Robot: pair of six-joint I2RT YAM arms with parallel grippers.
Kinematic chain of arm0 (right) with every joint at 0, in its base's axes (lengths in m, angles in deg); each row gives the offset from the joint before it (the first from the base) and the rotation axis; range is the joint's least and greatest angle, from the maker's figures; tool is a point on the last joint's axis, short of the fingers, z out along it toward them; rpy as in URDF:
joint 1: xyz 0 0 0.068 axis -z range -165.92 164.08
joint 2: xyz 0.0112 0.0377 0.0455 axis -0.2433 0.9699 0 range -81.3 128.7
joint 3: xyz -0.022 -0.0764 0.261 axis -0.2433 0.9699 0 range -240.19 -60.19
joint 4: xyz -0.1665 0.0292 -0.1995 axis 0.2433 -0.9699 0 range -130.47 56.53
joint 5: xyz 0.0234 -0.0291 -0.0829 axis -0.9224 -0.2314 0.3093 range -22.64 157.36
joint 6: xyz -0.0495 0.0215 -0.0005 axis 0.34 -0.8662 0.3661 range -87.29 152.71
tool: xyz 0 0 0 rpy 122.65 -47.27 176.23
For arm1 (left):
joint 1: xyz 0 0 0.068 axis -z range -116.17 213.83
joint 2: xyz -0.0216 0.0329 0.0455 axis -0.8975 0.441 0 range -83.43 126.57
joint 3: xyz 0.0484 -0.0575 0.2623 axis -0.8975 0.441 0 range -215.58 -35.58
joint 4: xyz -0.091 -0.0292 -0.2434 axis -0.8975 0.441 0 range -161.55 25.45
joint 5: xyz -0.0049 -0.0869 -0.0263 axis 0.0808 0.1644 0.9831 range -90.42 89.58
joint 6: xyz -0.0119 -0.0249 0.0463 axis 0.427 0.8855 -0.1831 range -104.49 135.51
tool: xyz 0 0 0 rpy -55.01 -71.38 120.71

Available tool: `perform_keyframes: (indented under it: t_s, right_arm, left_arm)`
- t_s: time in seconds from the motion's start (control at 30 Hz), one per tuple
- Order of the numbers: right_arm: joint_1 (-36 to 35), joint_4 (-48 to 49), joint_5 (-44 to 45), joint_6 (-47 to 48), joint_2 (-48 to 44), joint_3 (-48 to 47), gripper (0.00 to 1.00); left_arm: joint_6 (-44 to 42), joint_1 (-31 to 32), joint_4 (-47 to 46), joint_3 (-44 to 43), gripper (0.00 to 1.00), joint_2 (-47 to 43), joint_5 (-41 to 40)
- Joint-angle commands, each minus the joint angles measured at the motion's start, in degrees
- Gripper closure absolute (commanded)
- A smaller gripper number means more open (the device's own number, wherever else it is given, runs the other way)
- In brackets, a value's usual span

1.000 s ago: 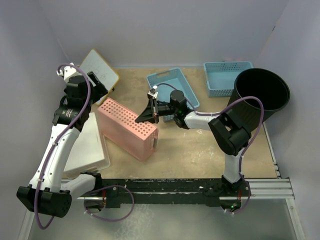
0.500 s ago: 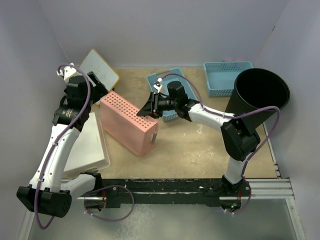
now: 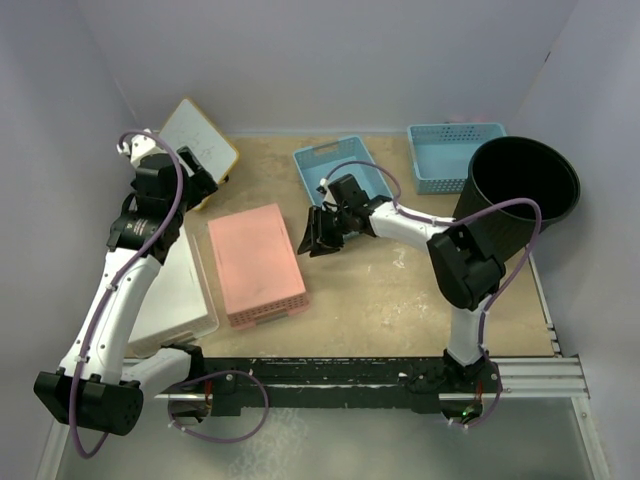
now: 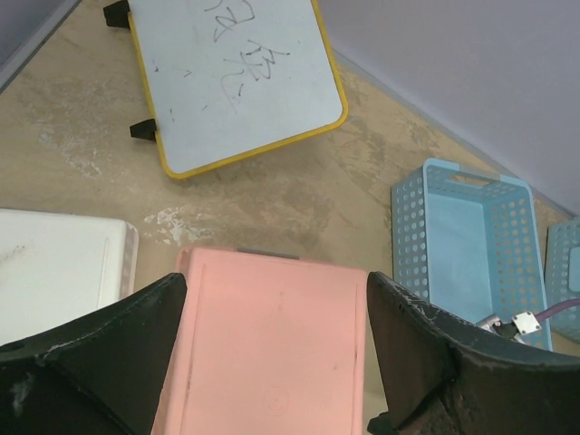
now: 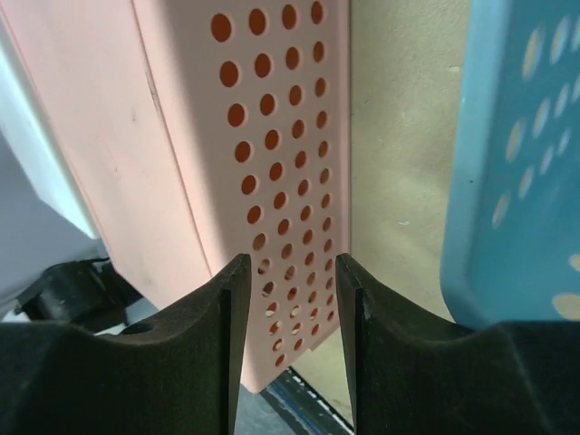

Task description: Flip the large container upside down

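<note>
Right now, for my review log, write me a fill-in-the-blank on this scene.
The black bin stands with its opening facing ___. The bottom-up basket nearest the right tool is ___. The right tool holds ___. The whiteboard has a ___ frame.
Missing words: up; pink; nothing; yellow.
</note>
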Motion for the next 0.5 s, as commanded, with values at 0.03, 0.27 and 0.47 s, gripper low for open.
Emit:
perform_keyframes:
  t_s: [0.03, 0.27, 0.47]
  right_arm:
    - [-0.3, -9.4, 11.8, 11.3, -5.0, -7.2, 0.54]
    - [-0.3, -13.3, 31.4, 24.0, -6.2, -13.3, 0.28]
    - [-0.3, -18.8, 35.4, 27.9, 4.3, -25.2, 0.36]
  left_arm:
    - [0.2, -0.2, -1.7, 1.0, 0.22, -0.6, 2.6]
    - [-1.0, 0.6, -3.6, 5.0, 0.22, 1.0, 9.2]
    - [-1.8, 6.4, -2.5, 6.4, 0.19, 4.1, 7.1]
